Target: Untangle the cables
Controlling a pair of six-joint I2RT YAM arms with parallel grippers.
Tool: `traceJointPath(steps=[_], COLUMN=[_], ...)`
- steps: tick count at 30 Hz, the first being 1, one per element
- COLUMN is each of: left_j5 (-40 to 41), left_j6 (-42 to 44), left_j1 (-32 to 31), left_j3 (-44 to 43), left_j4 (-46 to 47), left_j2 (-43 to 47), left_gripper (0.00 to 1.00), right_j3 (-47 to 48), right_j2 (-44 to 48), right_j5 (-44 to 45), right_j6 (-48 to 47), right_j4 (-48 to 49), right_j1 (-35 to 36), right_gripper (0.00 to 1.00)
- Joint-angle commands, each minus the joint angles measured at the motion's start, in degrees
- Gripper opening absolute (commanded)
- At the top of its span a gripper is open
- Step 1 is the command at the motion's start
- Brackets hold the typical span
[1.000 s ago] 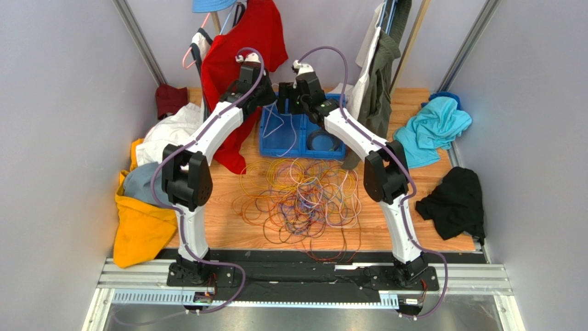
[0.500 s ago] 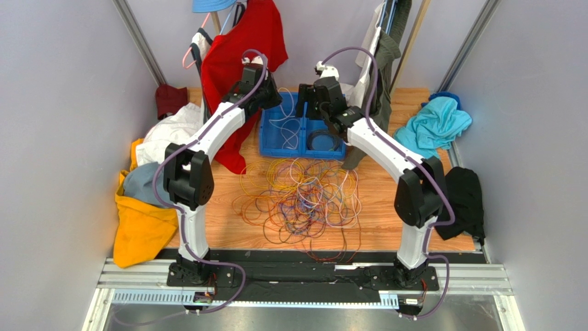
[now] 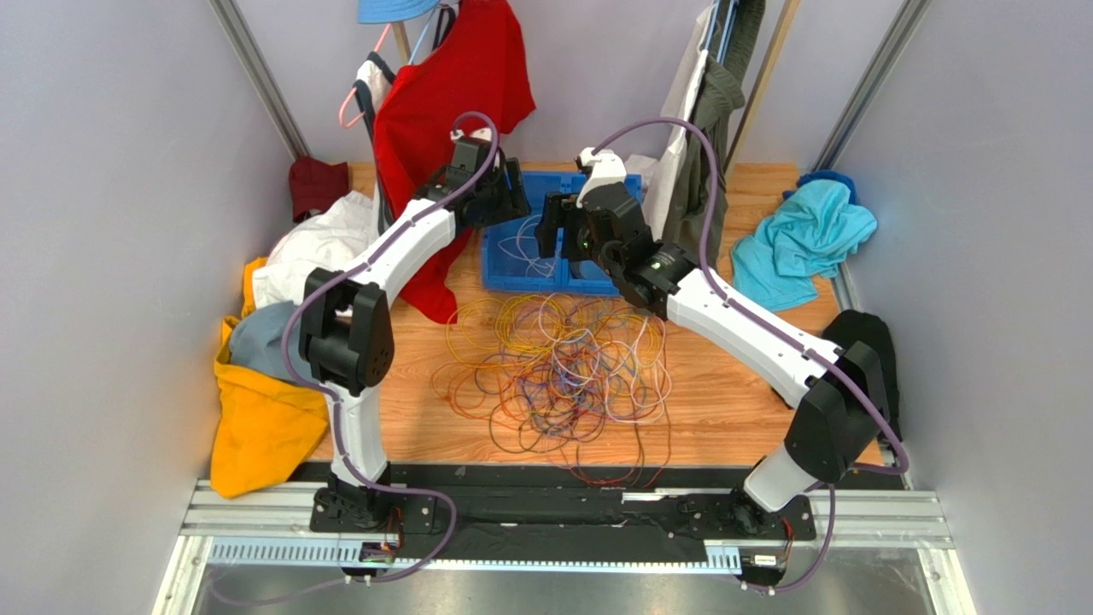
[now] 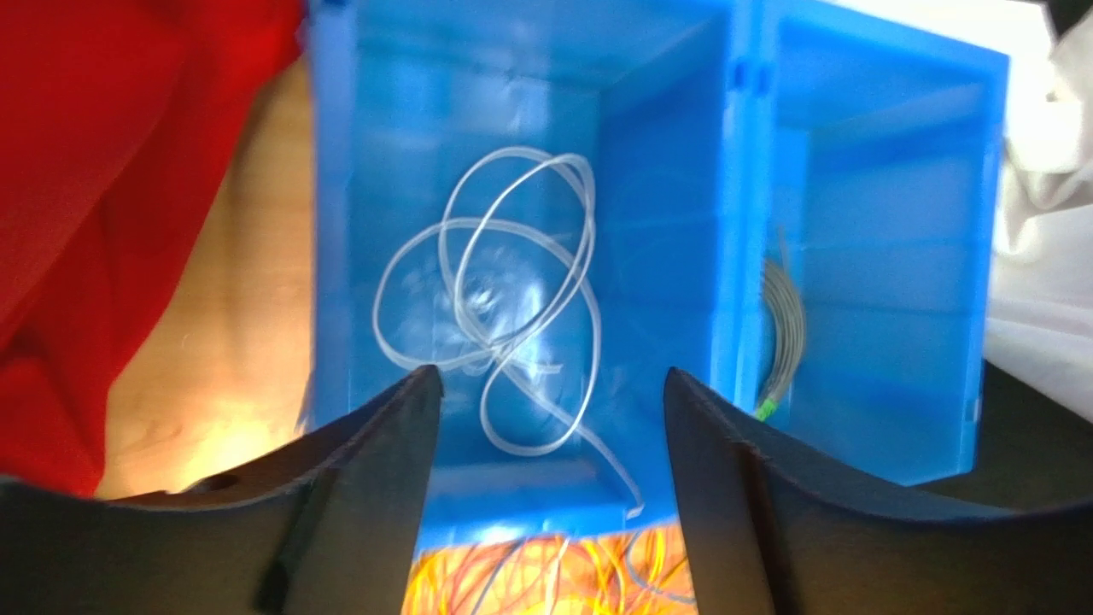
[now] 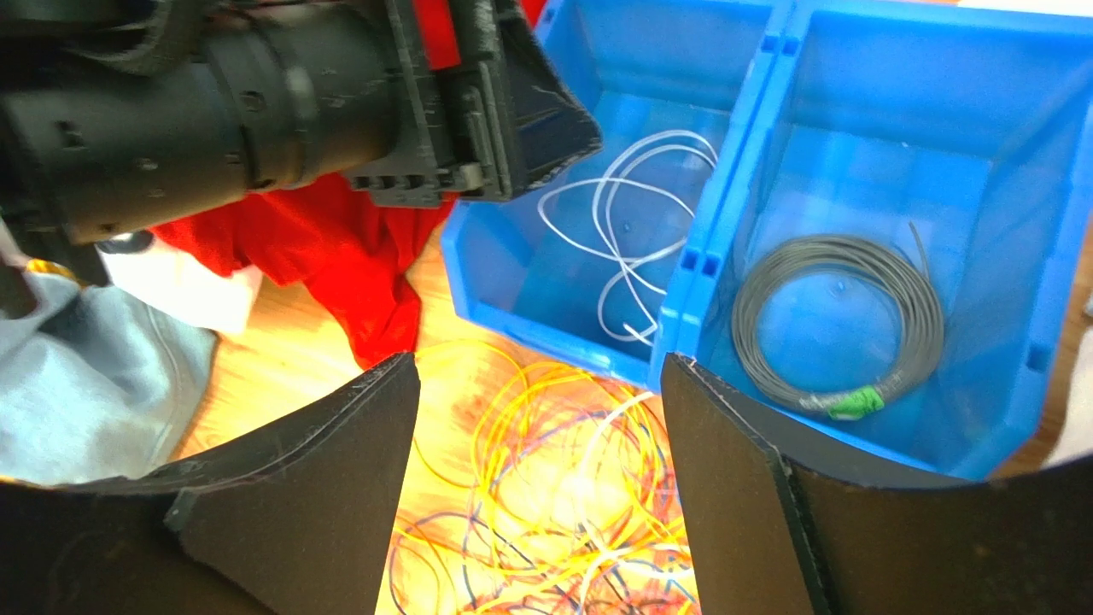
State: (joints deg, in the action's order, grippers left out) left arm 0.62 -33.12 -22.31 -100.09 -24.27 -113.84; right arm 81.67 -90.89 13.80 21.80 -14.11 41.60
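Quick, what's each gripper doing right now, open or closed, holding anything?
Left gripper: open, holding nothing.
Right gripper: open, holding nothing.

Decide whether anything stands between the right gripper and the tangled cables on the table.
Nothing visible does. The open right gripper hangs by the near wall of the blue bin, with the tangled cables in plain view just past its fingers.

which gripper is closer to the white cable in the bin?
Left. The left gripper hangs open just above the white cable in the left compartment of the bin; the right gripper, also open, sits higher up, nearer the bin's front edge and divider.
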Motion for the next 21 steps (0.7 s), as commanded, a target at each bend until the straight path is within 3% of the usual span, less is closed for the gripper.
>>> traceJointPath(steps=[1,7,11,17,21], left_j5=[3.2,7.0,7.7,10.4,16.7], left_j6=[0.5,3.9,2.2,-5.5,-9.3], left_j1=[-0.9,-7.7,-14.5,-21.8,-26.1], left_j3=[2.0,9.6,25.6,46.5,51.6], left_j4=[-0.6,0.7,5.0,9.0,3.3], left_j2=[9.1,22.3,32.3,47.6,56.4], left_gripper=[0.74,0.75,0.73,0.7,0.7], right_j3=[-2.8,-19.2,-29.1,-30.3,-27.1], right_j2=[5.4,14.9,18.0,13.2,6.1], right_j5=[3.9,3.3,0.4,-2.3,-3.8], right_j6=[-1.2,3.4,5.6,3.2,1.4], right_j4=[1.5,4.0,6.5,7.2,6.7], right_j1=[0.5,1.4,2.9,6.6,9.5], right_gripper=[0.73,0.72,0.71,0.7,0.69])
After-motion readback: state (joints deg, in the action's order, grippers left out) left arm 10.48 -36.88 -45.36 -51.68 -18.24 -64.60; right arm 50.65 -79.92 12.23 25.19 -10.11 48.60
